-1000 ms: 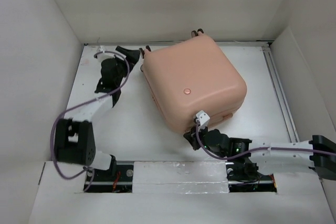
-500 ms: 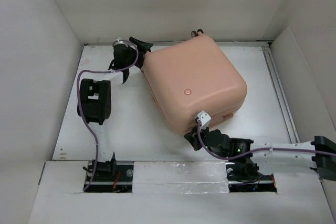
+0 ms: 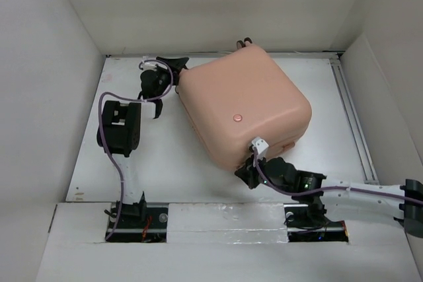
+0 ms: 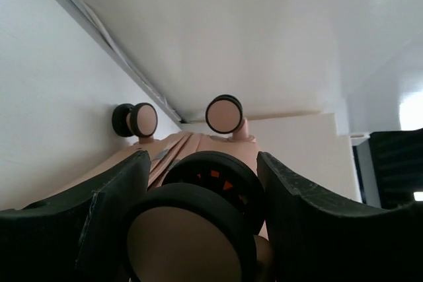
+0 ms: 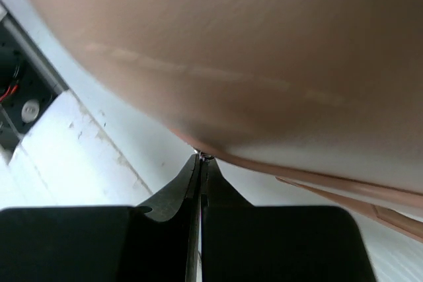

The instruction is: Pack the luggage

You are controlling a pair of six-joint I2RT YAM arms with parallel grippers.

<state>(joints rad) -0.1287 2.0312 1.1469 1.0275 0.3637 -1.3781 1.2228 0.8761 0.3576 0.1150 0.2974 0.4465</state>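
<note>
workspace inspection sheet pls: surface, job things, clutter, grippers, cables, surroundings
surface: white table, luggage resting on it
job's things: pink luggage closed, lying flat, turned askew
clutter: nothing seen
grippers: left gripper straddles a luggage wheel, clamping unclear; right gripper shut at the luggage's near seam
cables: purple cable looped along left arm, another along right arm
surroundings: white walls; metal rail at table's right edge

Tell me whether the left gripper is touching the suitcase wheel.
Cannot tell. Left wrist view: the wheel sits inside the left gripper, black tyre against black fingers, no clear gap or contact.
</note>
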